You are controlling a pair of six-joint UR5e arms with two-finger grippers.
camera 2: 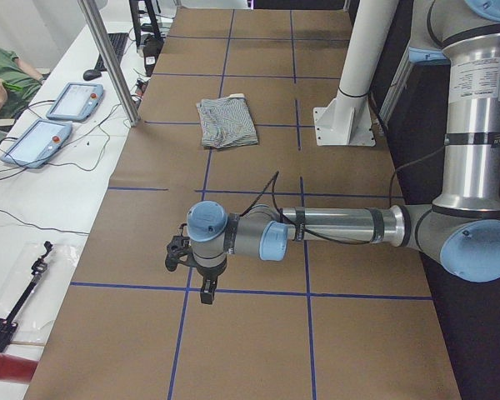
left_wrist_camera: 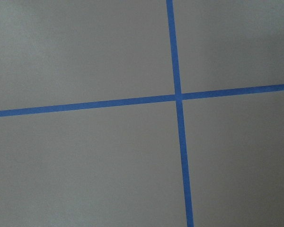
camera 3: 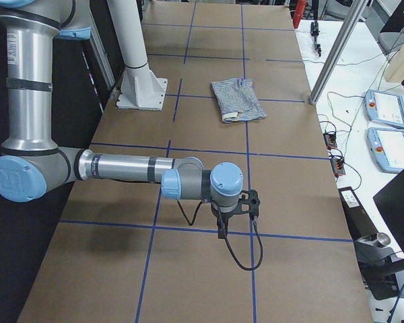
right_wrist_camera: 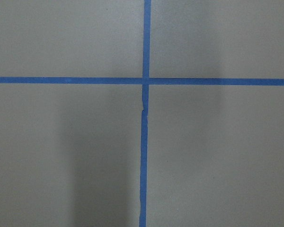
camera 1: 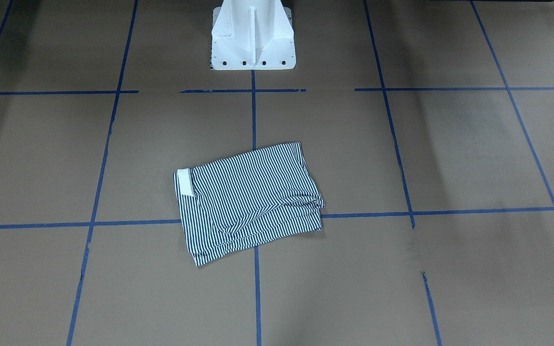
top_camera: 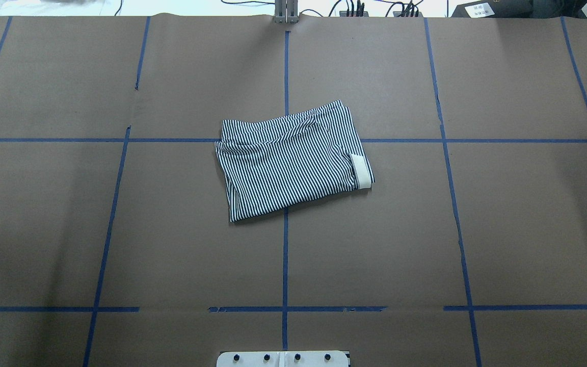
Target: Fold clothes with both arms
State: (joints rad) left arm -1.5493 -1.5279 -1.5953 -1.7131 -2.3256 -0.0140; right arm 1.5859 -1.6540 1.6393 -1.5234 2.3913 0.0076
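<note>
Front view: the folded shirt point(camera 1: 250, 197) lies in the middle of the table point(camera 1: 450, 144), with its collar point(camera 1: 185, 182) at that view's left end. Left-end view: the left gripper point(camera 2: 207, 293) hangs over the near table, well apart from the shirt; I cannot tell whether it is parted or closed. Right-end view: the right gripper point(camera 3: 222, 231) likewise.

Table point(top_camera: 528, 229) as I see it from the remote station. It is covered in brown paper and ruled into rectangles by blue tape lines point(top_camera: 285, 255). A folded striped polo shirt point(top_camera: 293, 160) lies flat on the paper, about midway between the table's two ends. It sits between the robot's edge and the operators' edge and covers one tape crossing. Its cream collar point(top_camera: 361, 172) faces the end on the robot's right. The white pedestal point(camera 1: 253, 33) stands at the middle of the robot's edge, well apart from the shirt.
</note>
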